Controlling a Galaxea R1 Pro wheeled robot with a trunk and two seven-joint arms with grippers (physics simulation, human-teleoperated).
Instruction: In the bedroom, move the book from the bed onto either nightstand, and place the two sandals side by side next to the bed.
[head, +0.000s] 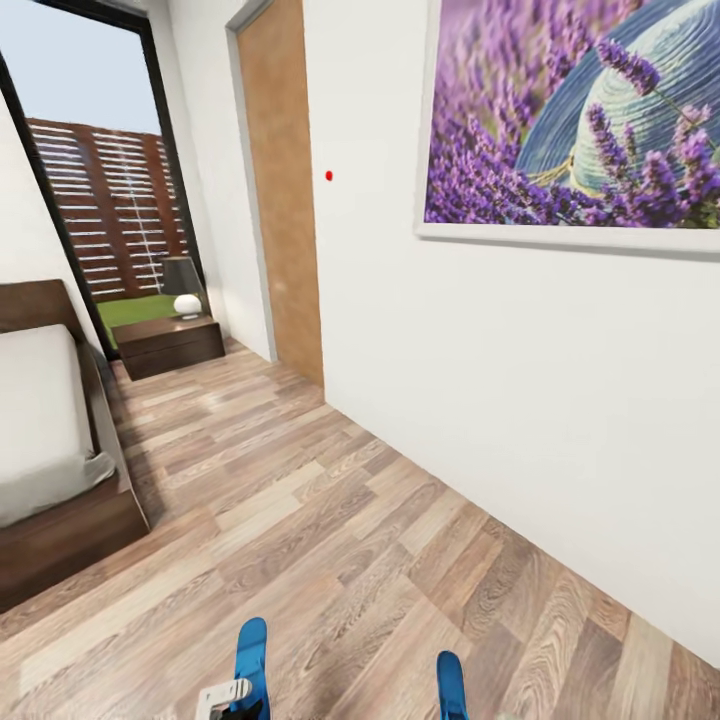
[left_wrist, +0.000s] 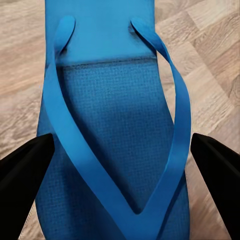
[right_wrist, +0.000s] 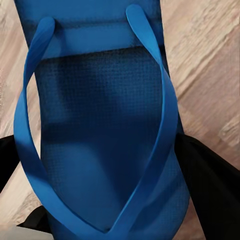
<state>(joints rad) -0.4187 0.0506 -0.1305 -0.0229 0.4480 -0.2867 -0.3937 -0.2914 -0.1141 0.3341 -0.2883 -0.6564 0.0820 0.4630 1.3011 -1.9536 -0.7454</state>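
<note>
Wood-plank floor (head: 330, 520) ran open ahead of both claws, between the bed (head: 50, 450) and white wall (head: 520, 400), toward the nightstand (head: 168, 343). The left claw (left_wrist: 120, 175) gripped one sandal (left_wrist: 115, 125); the right claw (right_wrist: 100, 190) gripped the other sandal (right_wrist: 100, 110).

Bright blue sandals (head: 251, 650), wood-grain floor (head: 330, 520)

Bright, even daylight from the window (head: 100, 200); soft shadows, slightly blurry renders.
</note>
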